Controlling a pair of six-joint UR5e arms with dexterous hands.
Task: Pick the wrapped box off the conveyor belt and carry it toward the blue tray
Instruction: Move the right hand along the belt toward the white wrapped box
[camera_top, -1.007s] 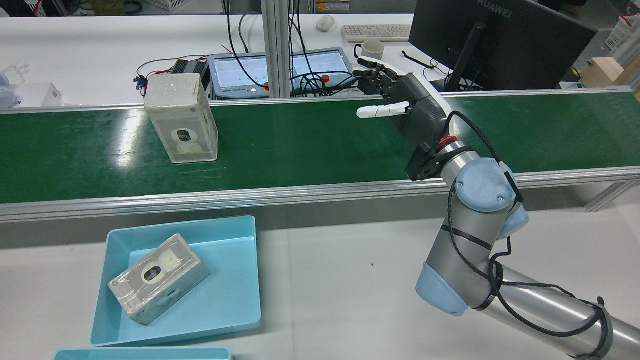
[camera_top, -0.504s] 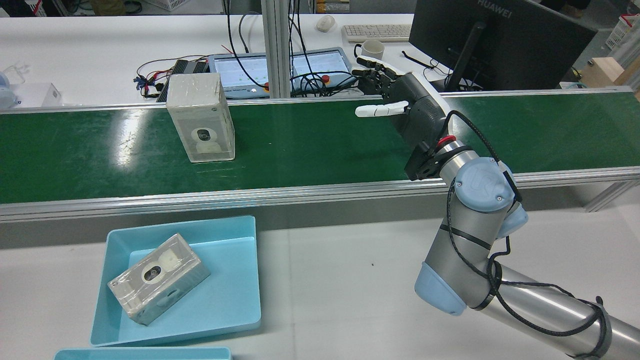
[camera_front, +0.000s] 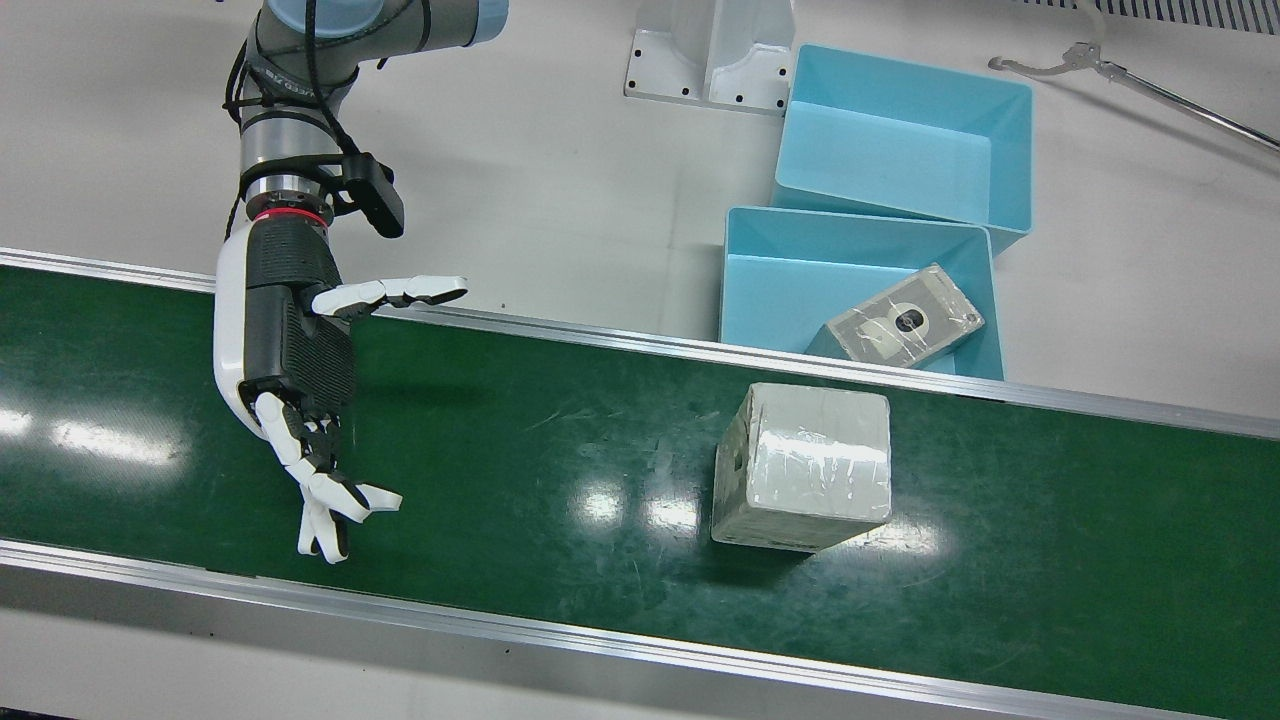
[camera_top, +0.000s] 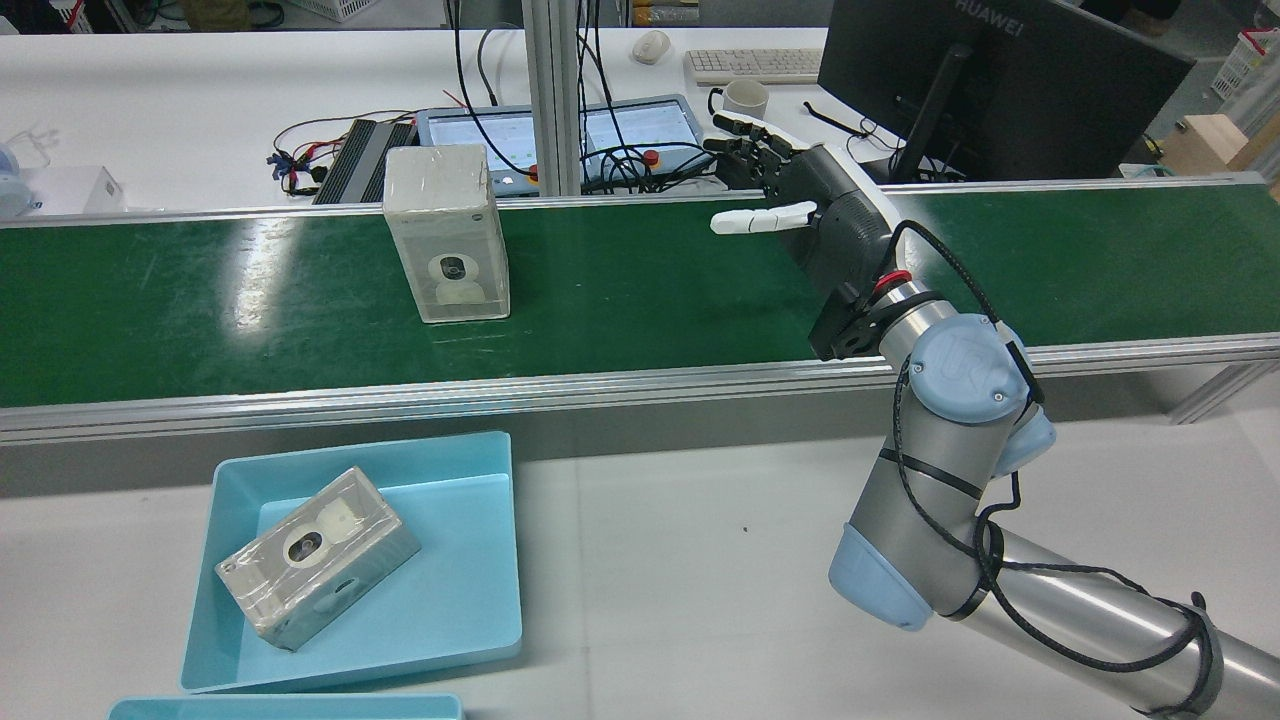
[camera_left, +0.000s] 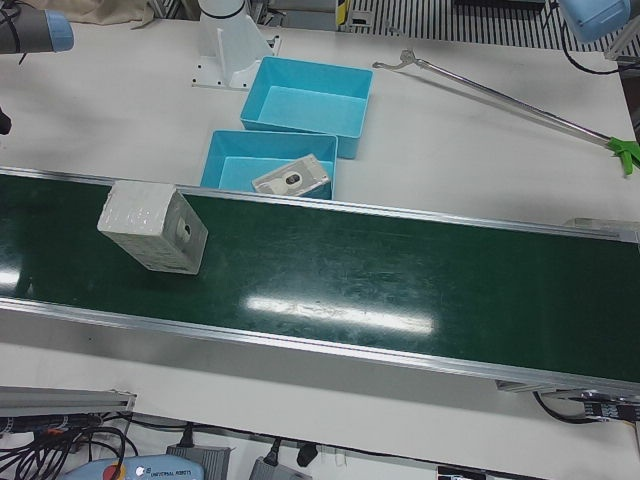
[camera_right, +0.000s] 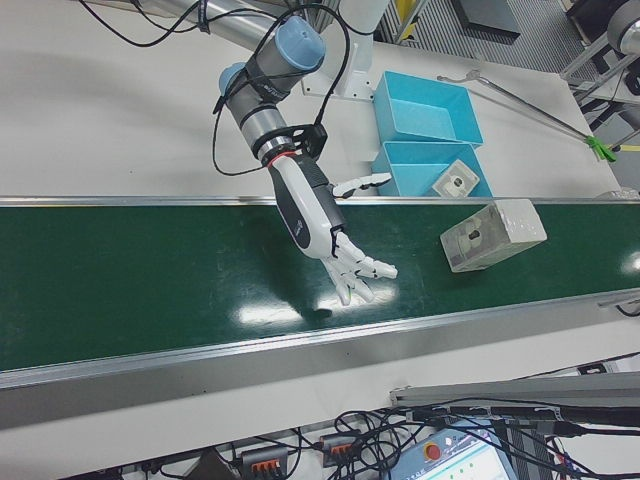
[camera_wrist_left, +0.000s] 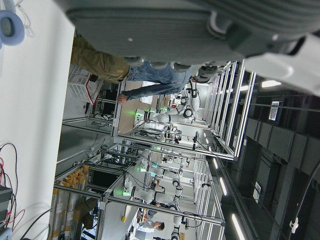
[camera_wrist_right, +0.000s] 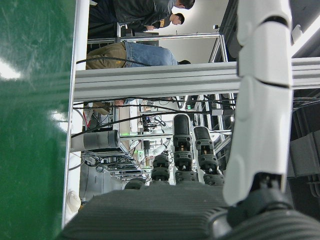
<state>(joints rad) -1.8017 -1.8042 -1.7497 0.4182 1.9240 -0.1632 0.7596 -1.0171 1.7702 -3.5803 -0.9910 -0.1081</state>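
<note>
A: Where is the wrapped box (camera_top: 446, 233)?

B: Upright on the green conveyor belt (camera_top: 620, 290), nearer the belt's far rail in the rear view, free on all sides. Bare belt lies between it and the right hand (camera_top: 790, 200).

A: State of the right hand?

B: Spread and holding nothing. Palm faces along the belt toward the box, thumb (camera_front: 400, 293) stuck out sideways, fingers (camera_front: 325, 500) splayed over the belt near the operators' rail. Well apart from the box; in the front view the gap is plain green belt.

A: Left hand?

B: Only its own camera catches it: a grey palm edge against the lab background. It is spread.

A: The blue tray (camera_top: 470, 600)?

B: On the white worktop (camera_top: 700, 560), just beside the belt's robot-side rail (camera_top: 600, 385), level with the box across the belt. A second wrapped box (camera_top: 315, 555) lies tilted in it, leaving bare floor along the right wall. Another blue tray (camera_front: 900, 130), empty, touches its back edge in the front view.

A: Room between belt and tray?

B: Aluminium rail, then a narrow strip of worktop.
</note>
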